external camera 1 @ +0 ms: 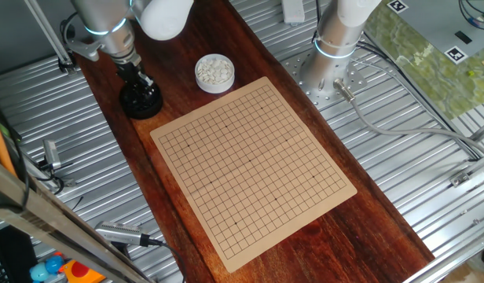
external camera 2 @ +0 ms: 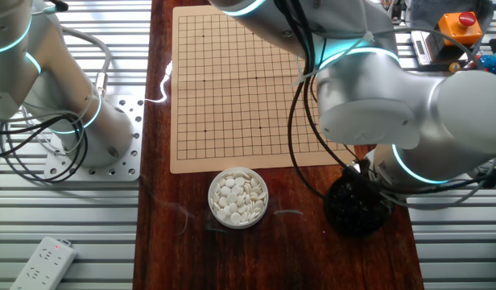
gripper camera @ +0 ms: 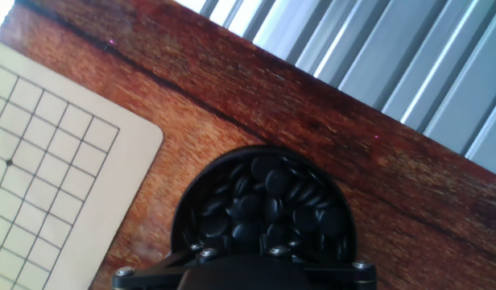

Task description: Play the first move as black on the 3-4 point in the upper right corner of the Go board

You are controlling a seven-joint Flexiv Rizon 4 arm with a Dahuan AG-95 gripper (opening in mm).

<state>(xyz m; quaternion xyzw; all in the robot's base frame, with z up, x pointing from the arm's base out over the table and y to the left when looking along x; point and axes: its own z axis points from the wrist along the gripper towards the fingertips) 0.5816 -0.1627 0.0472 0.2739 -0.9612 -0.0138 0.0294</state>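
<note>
The tan gridded board (external camera 1: 254, 161) lies on the red-brown tabletop with no stones on it; it also shows in the other fixed view (external camera 2: 240, 80) and at the left of the hand view (gripper camera: 39, 161). A round black bowl (external camera 1: 141, 102) stands off the board's corner, full of black stones (gripper camera: 268, 201). My gripper (external camera 1: 138, 85) reaches straight down into this bowl (external camera 2: 357, 208). In the hand view only the gripper's dark base shows at the bottom edge. The fingertips are lost against the black stones, so their opening is not visible.
A white bowl of white stones (external camera 1: 214, 72) stands beside the board's edge, also in the other fixed view (external camera 2: 238, 196). A second arm's base (external camera 1: 328, 63) stands on the ribbed metal. A power strip (external camera 2: 43, 262) and loose tools (external camera 1: 120, 234) lie off the wood.
</note>
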